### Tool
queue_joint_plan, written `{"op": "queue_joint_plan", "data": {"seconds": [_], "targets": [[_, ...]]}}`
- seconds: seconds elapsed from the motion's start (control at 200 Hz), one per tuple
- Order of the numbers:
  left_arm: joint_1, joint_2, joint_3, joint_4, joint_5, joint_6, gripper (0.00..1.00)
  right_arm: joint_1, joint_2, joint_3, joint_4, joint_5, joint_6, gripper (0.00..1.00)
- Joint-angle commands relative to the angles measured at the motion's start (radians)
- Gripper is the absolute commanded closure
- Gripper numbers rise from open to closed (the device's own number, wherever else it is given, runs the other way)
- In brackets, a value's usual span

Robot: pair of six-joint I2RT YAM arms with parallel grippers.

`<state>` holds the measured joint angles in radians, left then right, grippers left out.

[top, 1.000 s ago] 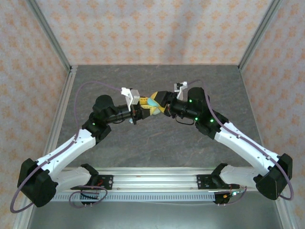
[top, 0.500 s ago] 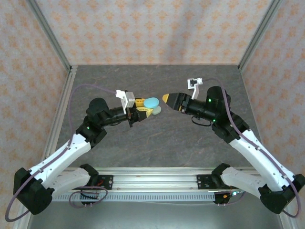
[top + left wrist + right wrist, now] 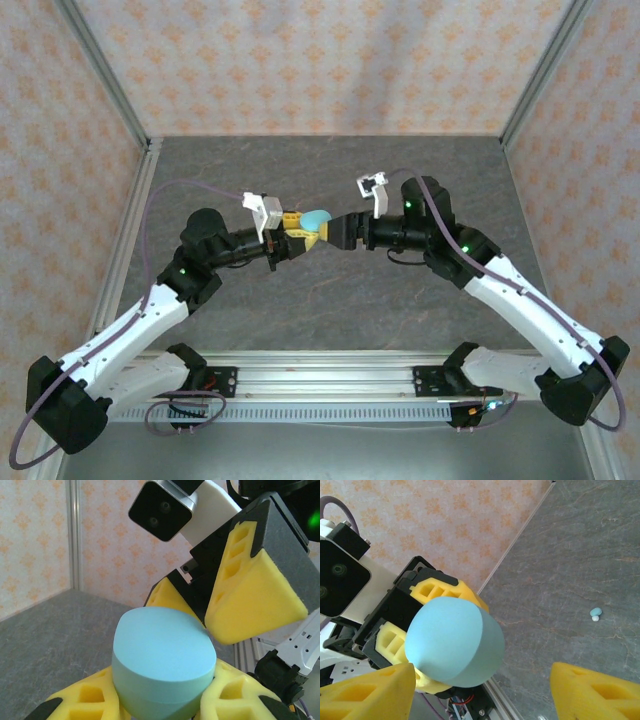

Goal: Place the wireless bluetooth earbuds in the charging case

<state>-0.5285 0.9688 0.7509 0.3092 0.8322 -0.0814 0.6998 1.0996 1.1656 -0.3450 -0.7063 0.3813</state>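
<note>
A light blue oval charging case (image 3: 316, 219) is held above the table with my left gripper (image 3: 300, 233) shut on it. In the left wrist view the case (image 3: 162, 662) sits between my yellow fingers (image 3: 87, 702), its lid down. My right gripper (image 3: 340, 232) stands open just right of the case, its yellow fingers (image 3: 250, 597) reaching only to the case's near edge without touching it. In the right wrist view the case (image 3: 452, 642) lies between my wide-apart fingertips (image 3: 367, 692). A tiny teal earbud (image 3: 595, 612) lies on the table, a whitish speck beside it.
The grey stone-patterned table (image 3: 330, 300) is ringed by an aluminium frame (image 3: 128, 245) and patterned walls. Both arm bases sit on the rail (image 3: 330, 380) at the near edge.
My right gripper backed away to the right, opened wider, then came back up to the case. My left gripper shifted slightly left, still holding the case.
</note>
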Motion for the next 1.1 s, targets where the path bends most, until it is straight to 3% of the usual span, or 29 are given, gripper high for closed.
{"op": "queue_joint_plan", "data": {"seconds": [0.0, 0.751, 1.096], "targets": [[-0.005, -0.021, -0.003, 0.006, 0.022, 0.002, 0.88, 0.003, 0.011, 0.043, 0.004, -0.003, -0.033, 0.29], [-0.005, -0.033, 0.006, -0.024, 0.016, 0.016, 0.88, 0.006, -0.021, 0.012, -0.067, -0.024, -0.147, 0.25], [-0.005, -0.025, 0.015, -0.033, 0.024, 0.017, 0.89, 0.006, 0.009, 0.051, -0.096, 0.052, -0.16, 0.26]]}}
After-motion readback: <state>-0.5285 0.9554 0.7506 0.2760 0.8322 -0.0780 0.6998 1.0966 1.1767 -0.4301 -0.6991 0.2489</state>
